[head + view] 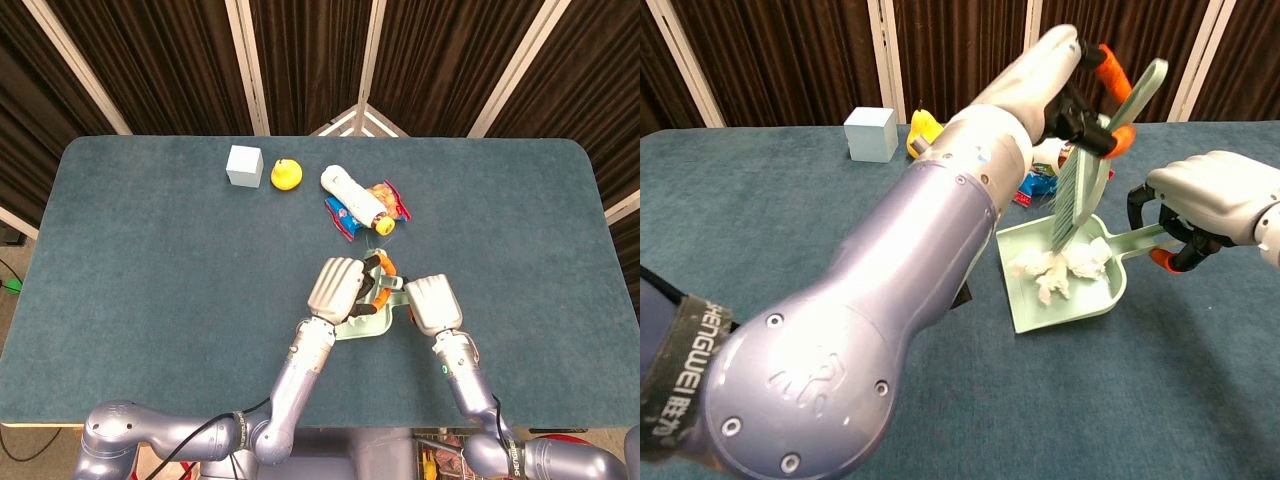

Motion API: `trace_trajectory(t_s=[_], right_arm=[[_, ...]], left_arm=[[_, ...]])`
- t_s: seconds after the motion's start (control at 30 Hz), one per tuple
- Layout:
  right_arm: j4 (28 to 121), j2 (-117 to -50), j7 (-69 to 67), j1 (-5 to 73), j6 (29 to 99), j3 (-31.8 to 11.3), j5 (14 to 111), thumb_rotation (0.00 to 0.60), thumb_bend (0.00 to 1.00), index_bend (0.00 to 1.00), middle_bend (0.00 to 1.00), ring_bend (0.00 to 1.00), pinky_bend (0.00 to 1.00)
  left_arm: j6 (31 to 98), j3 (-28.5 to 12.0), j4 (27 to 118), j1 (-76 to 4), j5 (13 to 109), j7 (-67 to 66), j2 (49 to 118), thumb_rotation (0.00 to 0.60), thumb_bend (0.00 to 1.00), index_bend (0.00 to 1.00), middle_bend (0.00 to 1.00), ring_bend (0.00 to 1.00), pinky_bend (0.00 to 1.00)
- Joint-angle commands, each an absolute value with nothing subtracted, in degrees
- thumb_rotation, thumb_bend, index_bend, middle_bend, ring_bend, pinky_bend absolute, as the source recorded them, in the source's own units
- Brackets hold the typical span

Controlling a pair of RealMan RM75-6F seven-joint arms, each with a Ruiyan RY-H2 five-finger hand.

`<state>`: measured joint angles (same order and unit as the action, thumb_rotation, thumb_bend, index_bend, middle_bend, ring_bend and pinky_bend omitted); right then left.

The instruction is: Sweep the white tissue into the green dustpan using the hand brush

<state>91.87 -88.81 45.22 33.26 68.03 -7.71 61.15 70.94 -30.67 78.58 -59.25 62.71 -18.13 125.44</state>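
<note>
Over the pale green plastic dustpan (pixel 1110 300), the left hand (pixel 337 286) grips the green-bristled hand brush (pixel 1080 190) by its handle, fingers wrapped around it, bristles hanging down into the pan. And look where the crumpled white tissue (pixel 1060 270) is: inside the pan, split into a couple of clumps across the middle, bristle tips just above or touching it. Hard to say which from the chest view.

On the other side, the right hand (pixel 1210 205) clasps the dustpan's handle, fingers curled round it, keeping the pan flat on the dark teal tabletop (pixel 790 250). From the head view the left hand covers most of the pan, so the chest view is the one to trust.

By my reading the sweep is essentially done; the trick now is not undoing it. Lift the brush straight up, so no bristle drags a clump toward the open lip. Keep the pan level or tipped slightly back; light tissue slides easily. Behind the pan lie a white bottle with a yellow cap (pixel 355 195) on a blue snack packet (pixel 342 213), a yellow pear (pixel 286 174) and a pale blue cube (pixel 243 164), well apart from the action.
</note>
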Motion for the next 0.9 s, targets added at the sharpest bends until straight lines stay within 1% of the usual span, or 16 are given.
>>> trace_trajectory(t_s=[0.03,0.33,0.57,0.67,0.9], right_arm=[[92.2,-88.5,45.2,33.1,68.2,-7.5,61.3,0.600,0.52,0.69,0.86,0.87,0.88],[93.0,-88.1,45.3,32.6,68.6,-6.4,61.3,0.600,0.52,0.69,0.86,0.87,0.88],[93.3,-88.8,46.0,32.5,68.9,-5.9,60.9,0.600,0.52,0.69,0.86,0.87,0.88],[93.4,-89.1,46.3,32.6,69.0,-5.6,61.0,0.600,0.52,0.69,0.86,0.87,0.88],[93.5,-89.2,46.7,32.9,68.6,-5.6,60.8,0.600,0.52,0.69,0.86,0.87,0.88]], left_arm=[[72.0,-29.9,80.1,-58.0,64.4,-16.5,124.1,0.600,0.61,0.77,1.00,1.00,1.00],[72.7,-26.3,86.0,-52.8,64.2,-19.1,117.3,0.600,0.61,0.77,1.00,1.00,1.00],[71.4,-21.3,90.3,-48.9,62.6,-23.1,111.2,0.600,0.61,0.77,1.00,1.00,1.00],[71.0,-20.2,90.5,-48.0,61.7,-22.9,111.0,0.600,0.61,0.77,1.00,1.00,1.00],[70.3,-18.6,89.5,-47.7,61.5,-22.6,112.9,0.600,0.61,0.77,1.00,1.00,1.00]])
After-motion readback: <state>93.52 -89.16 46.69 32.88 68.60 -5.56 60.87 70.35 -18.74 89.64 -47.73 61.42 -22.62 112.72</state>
